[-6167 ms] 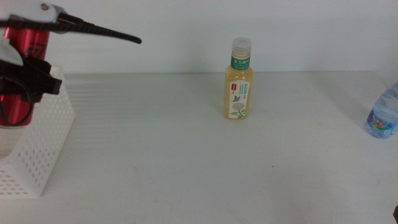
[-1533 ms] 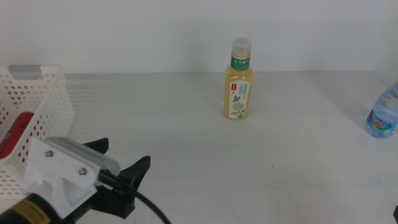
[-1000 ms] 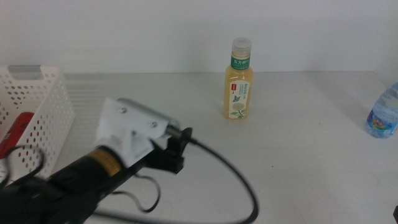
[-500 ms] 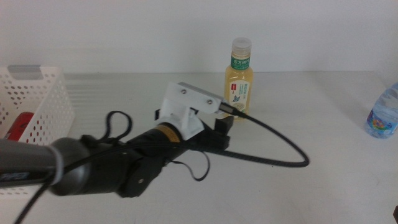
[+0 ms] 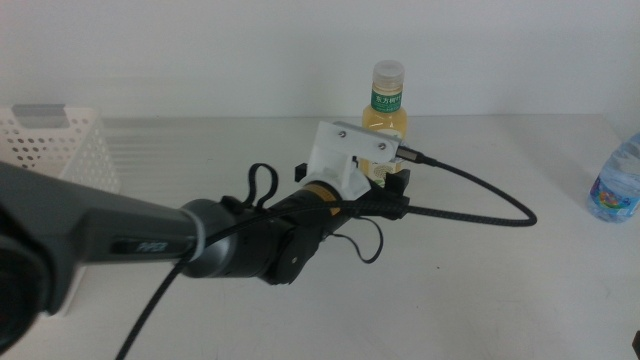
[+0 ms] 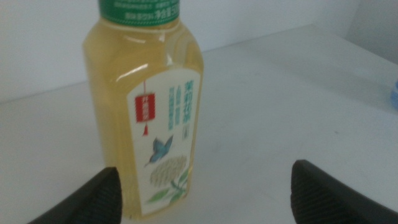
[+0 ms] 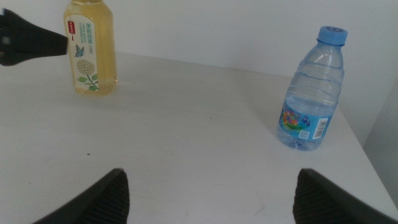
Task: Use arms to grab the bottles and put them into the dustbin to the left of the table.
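Note:
The pale-yellow tea bottle (image 5: pixel 386 98) stands upright at the back middle of the table (image 5: pixel 500 290). My left gripper (image 5: pixel 392 180) is open and empty, right in front of the bottle. In the left wrist view the bottle (image 6: pixel 149 106) fills the frame just ahead of the open gripper (image 6: pixel 211 199), nearer one jaw. The clear water bottle (image 5: pixel 617 185) with its blue cap stands at the far right. My right gripper (image 7: pixel 211 205) is open and empty, low over the table, apart from the water bottle (image 7: pixel 309 93) and the tea bottle (image 7: pixel 91 46). The red can is hidden.
The white perforated dustbin (image 5: pixel 60 140) stands at the left edge, partly behind my left arm. A black cable (image 5: pixel 480 205) loops over the table to the right of the left gripper. The left gripper's dark jaw (image 7: pixel 31 40) shows in the right wrist view.
My left arm left the red can in the dustbin, then swept right and forward across the table up to the tea bottle. The bottles have not moved.

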`<state>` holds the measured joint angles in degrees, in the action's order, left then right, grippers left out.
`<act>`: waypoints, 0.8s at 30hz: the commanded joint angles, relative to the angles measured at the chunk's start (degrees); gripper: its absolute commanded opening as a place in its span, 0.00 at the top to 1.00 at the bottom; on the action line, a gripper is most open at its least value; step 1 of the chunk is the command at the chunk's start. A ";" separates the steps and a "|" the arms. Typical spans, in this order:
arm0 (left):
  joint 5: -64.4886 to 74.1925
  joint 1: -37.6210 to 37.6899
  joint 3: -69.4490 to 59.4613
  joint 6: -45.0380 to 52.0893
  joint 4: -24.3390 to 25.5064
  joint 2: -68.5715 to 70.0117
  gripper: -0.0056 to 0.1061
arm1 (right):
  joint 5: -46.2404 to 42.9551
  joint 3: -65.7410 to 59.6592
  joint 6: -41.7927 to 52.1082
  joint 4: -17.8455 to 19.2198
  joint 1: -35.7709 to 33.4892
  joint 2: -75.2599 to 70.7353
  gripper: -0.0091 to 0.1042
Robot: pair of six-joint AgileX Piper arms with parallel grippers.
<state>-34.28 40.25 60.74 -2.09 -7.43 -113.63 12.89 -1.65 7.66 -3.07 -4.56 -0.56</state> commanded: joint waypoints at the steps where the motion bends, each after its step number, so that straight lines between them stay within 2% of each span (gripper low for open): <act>1: -4.49 0.07 3.69 0.05 -0.68 1.33 0.17 | -4.00 0.46 0.46 0.39 0.20 -1.58 0.28; 18: -3.80 -2.77 15.68 0.99 -1.44 -6.35 0.17 | -4.00 0.46 0.46 0.38 0.20 -1.58 0.28; 24: -3.71 -2.87 19.43 0.94 -3.68 -9.05 0.17 | -4.00 0.46 0.46 0.38 0.20 -1.58 0.28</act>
<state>-33.86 37.46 77.67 -0.55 -9.98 -125.50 12.89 -1.65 7.66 -3.07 -4.56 -0.56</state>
